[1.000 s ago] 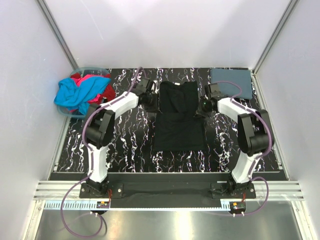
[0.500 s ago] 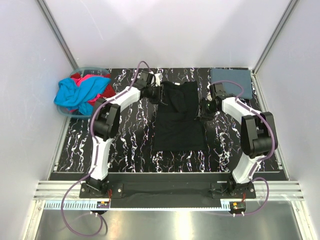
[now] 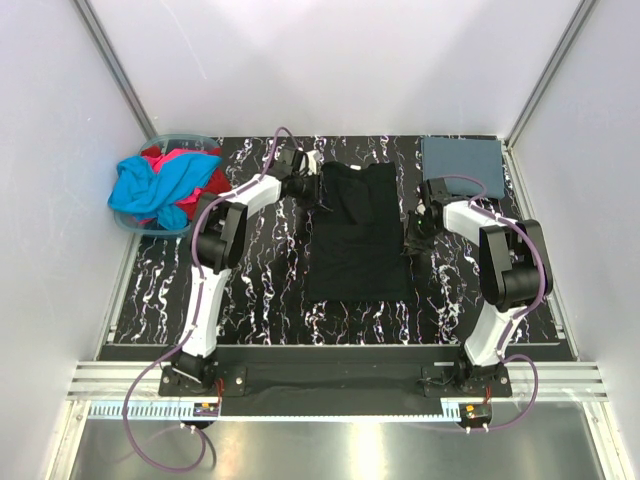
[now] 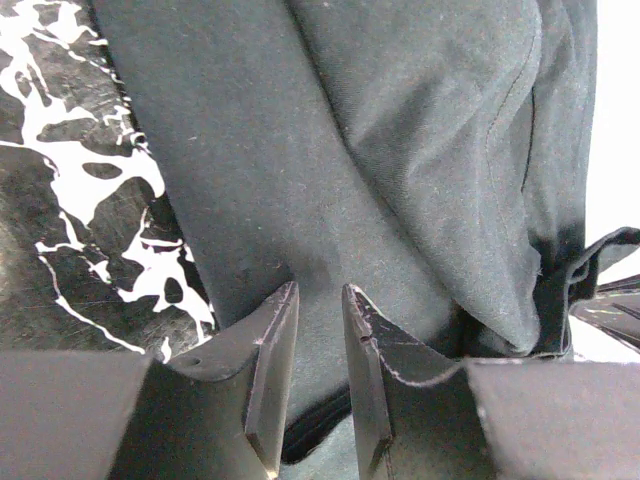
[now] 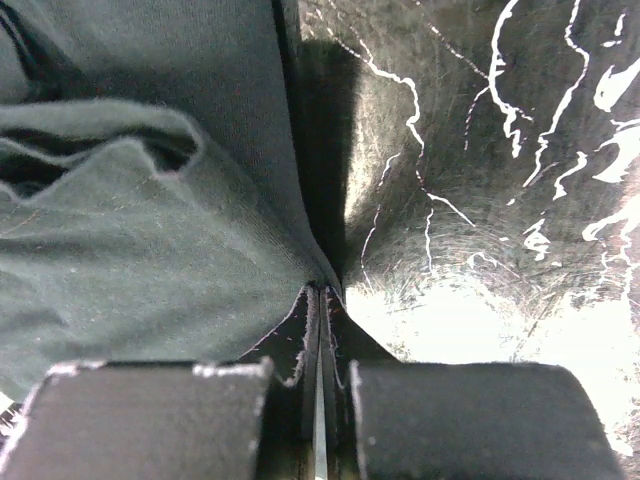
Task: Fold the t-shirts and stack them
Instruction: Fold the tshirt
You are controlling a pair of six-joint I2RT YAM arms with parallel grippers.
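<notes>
Top external view: bare desk (image 3: 260, 290) lies open left and right of the black t-shirt (image 3: 355, 240), spread mid-desk. The left gripper (image 3: 308, 187) has moved up to its top-left corner, jaws slightly apart over cloth; whether they bite, I cannot tell. The right gripper (image 3: 412, 240) has dropped to the right edge, closed on the hem, which vanishes between its fingers.

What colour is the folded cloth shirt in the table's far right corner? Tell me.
Plain slate blue-grey. The folded cloth shirt shows best in the top view.
</notes>
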